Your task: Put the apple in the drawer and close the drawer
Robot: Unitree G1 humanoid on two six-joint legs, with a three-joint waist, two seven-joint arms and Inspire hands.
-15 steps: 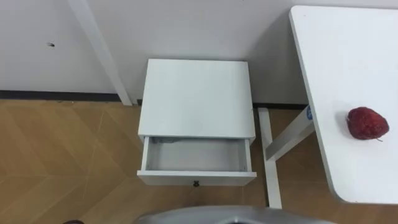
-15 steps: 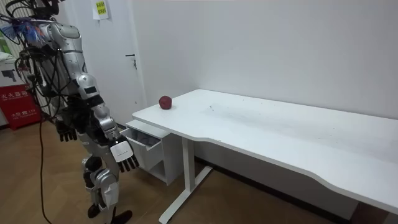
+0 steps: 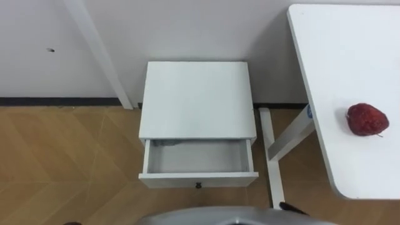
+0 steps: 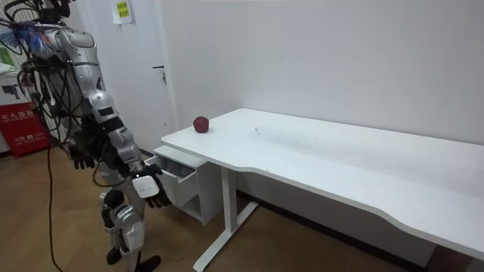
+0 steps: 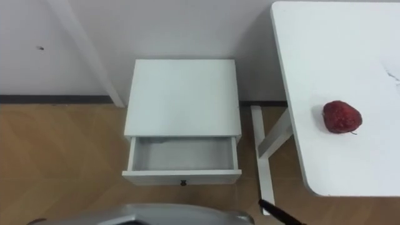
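Note:
A dark red apple (image 3: 367, 120) lies on the white table (image 3: 337, 50) at my right, near its front-left corner, also seen in the room view (image 4: 200, 124). The white nightstand (image 3: 197, 100) stands against the wall to the table's left. Its drawer (image 3: 197, 157) is pulled out and holds nothing, and a small dark knob (image 3: 197, 185) sits on its front. I stand facing the nightstand. My right hand (image 4: 152, 193) hangs low in front of the drawer with relaxed fingers, holding nothing. My left hand (image 4: 80, 157) hangs open at my other side.
The table's white leg and foot (image 3: 272, 156) stand right of the nightstand. A white door frame (image 3: 100, 56) slants down the wall on the left. Wooden floor (image 3: 62, 162) spreads left of the nightstand. A red object (image 4: 23, 125) sits at the room view's far left.
My right arm has shifted and turned slightly, and a dark tip now shows at the eye view's lower right. The eye view has shifted a little. Apple and drawer are unchanged.

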